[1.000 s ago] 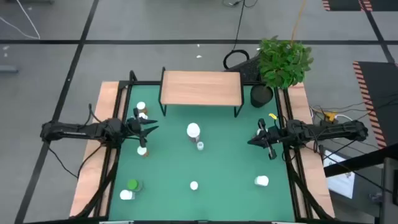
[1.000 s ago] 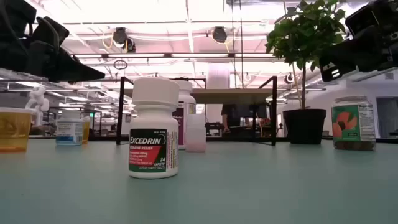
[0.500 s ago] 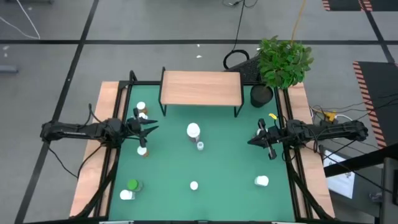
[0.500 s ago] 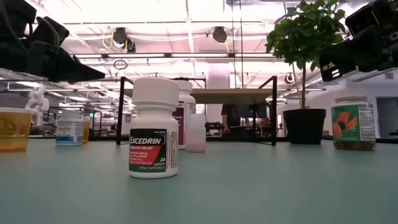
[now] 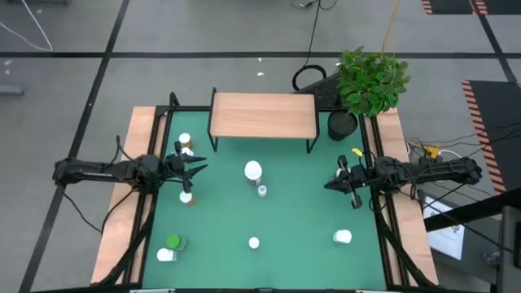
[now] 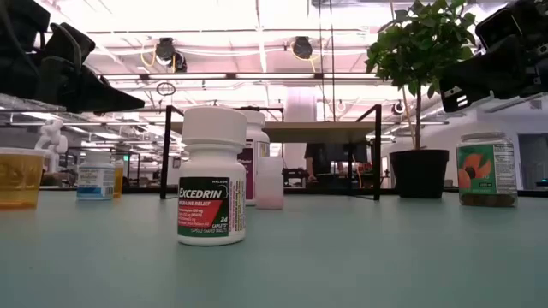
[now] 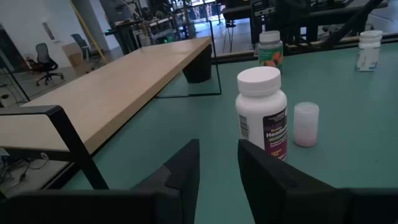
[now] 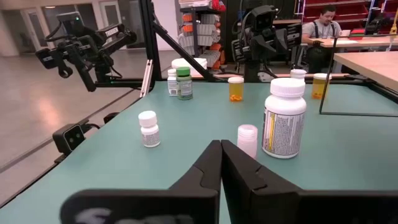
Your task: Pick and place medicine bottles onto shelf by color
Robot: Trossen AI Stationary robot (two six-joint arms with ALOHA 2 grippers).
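Note:
The medicine bottles stand scattered on the green mat. A large white one (image 5: pixel 253 171) and a small pale pink one (image 5: pixel 261 190) are at the centre. An orange one (image 5: pixel 186 198) and two more (image 5: pixel 186 146) stand at the left. A green one (image 5: pixel 173 242) and a white one (image 5: pixel 166 255) are near left, a small white one (image 5: pixel 254 242) stands near centre, and one (image 5: pixel 342 237) is near right. The shelf (image 5: pixel 263 115) stands bare at the far edge. My left gripper (image 7: pixel 217 163) hovers open above the mat's left side. My right gripper (image 8: pixel 221 155) hovers shut at the right.
A potted plant (image 5: pixel 368 81) in a black pot (image 5: pixel 343 124) stands at the far right corner, beside the shelf. Wooden strips (image 5: pixel 130 187) border the mat on both sides. A person (image 8: pixel 323 28) sits at a desk in the room beyond the table.

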